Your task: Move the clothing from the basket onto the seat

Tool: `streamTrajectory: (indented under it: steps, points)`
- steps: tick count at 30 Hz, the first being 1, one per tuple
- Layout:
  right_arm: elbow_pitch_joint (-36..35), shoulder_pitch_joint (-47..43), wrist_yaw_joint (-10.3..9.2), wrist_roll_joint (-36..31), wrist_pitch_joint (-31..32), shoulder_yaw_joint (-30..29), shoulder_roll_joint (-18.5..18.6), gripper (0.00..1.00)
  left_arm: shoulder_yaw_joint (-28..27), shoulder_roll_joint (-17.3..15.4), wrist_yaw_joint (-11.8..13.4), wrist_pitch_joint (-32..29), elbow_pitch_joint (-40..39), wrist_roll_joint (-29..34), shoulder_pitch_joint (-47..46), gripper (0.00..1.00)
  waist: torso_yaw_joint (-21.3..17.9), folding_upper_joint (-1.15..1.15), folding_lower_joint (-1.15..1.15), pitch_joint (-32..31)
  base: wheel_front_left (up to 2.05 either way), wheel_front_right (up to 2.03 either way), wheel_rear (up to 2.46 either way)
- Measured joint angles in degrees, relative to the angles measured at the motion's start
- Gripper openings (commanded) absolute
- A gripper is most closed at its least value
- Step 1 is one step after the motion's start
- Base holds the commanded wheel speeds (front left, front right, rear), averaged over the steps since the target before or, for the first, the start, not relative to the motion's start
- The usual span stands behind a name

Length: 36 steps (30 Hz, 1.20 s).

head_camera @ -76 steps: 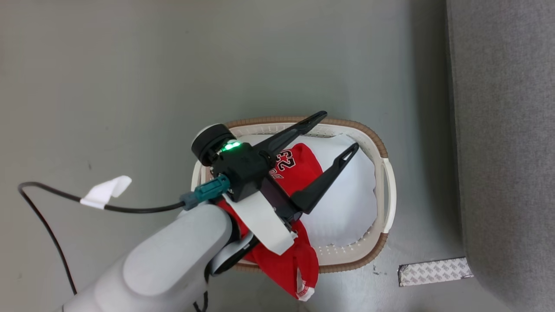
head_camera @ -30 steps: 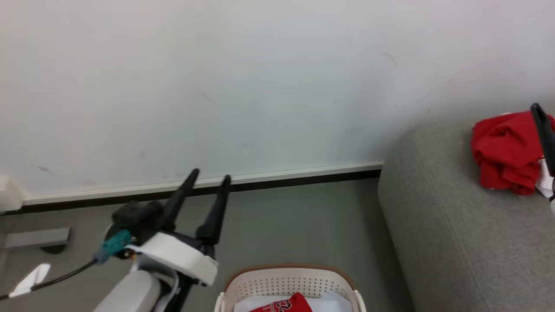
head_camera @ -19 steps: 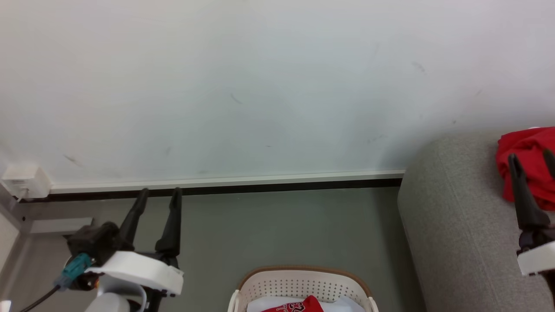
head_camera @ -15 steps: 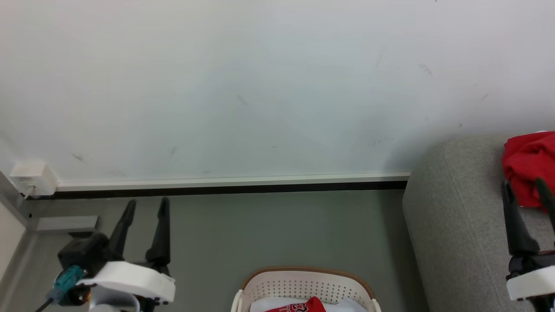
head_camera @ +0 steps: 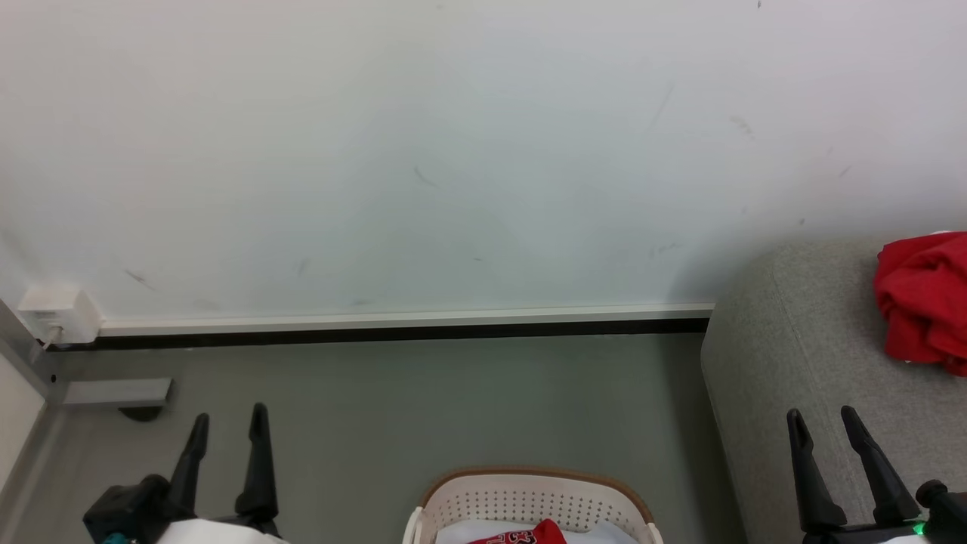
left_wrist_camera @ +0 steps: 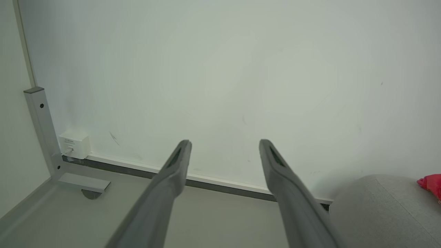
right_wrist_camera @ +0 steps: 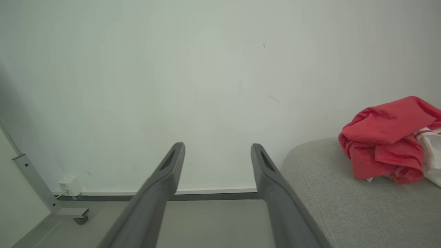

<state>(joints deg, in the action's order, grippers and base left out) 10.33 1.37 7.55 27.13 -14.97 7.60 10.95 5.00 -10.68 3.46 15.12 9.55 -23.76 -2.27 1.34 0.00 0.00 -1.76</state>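
Right gripper [head_camera: 820, 412] higher, clear of clothing [head_camera: 922, 302], near seat [head_camera: 786, 340] edge; fingers [head_camera: 802, 468] apart.

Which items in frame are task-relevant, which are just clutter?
Job:
- red jersey in the white laundry basket
- crumpled red garment on the grey sofa

Lying about:
- white wall box
- grey metal frame foot on the floor

Two red garments [head_camera: 923, 302]; one basket [head_camera: 529, 495]; one seat [head_camera: 801, 355]
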Motion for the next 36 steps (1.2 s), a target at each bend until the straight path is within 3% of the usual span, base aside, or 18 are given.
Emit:
streamTrajectory:
  steps: [12, 27, 36]
  points:
    - [-0.1, 2.0, 0.0, -3.0, -0.1, -0.5, -0.5, 1.0, -3.6, 3.8, -4.7, 0.0, 1.8, 5.1, 0.1, 1.0, 0.0, 0.0, 0.0, 0.2, 0.0, 0.0, 0.0]
    - [0.4, 3.3, 0.0, -3.4, -0.1, 0.2, -0.8, 1.0, -5.6, 6.0, -7.5, 0.0, 3.1, 7.9, -0.6, 1.0, -1.1, 0.0, 0.0, 1.0, 0.0, 0.0, 0.0]
    - [0.1, 6.4, 0.0, -3.4, -0.1, 1.0, -0.3, 1.0, -4.3, 6.2, -9.2, 0.0, 3.9, 8.6, -4.5, 1.0, -3.0, 0.0, 0.0, 4.5, 0.0, 0.0, 0.0]
